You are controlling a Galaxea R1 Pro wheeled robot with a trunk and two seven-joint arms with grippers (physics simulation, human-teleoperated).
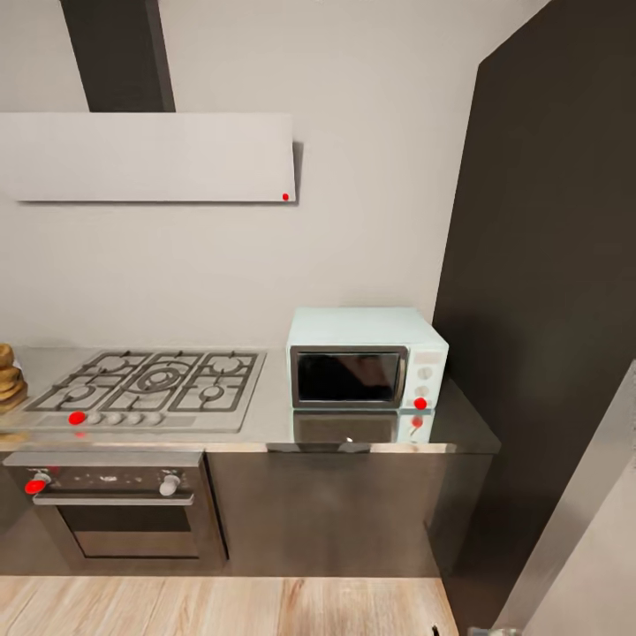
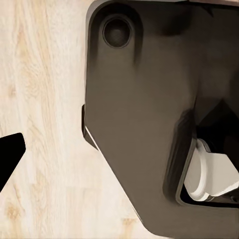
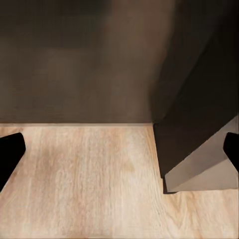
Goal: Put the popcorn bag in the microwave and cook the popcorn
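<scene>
The pale mint-blue microwave (image 1: 367, 358) stands at the right end of the grey countertop (image 1: 274, 426), its dark glass door shut and a red dot on its panel. A tan ribbed thing, apparently the popcorn bag (image 1: 9, 378), sits on the countertop at the far left, cut off by the picture's edge. No popcorn can be seen. My right gripper (image 3: 119, 149) hangs open over the wooden floor in front of the dark cabinets, nothing between its fingers. My left gripper (image 2: 119, 154) points down at the floor and my own dark base; one black fingertip (image 2: 10, 154) shows far out to the side.
A gas hob (image 1: 150, 384) lies left of the microwave, with a black built-in oven (image 1: 115, 508) below and a grey hood (image 1: 150, 157) above. A tall dark cabinet (image 1: 548, 309) walls off the right. A grey panel (image 1: 583, 548) juts in at lower right. Light wooden floor (image 1: 221, 605) lies before the counter.
</scene>
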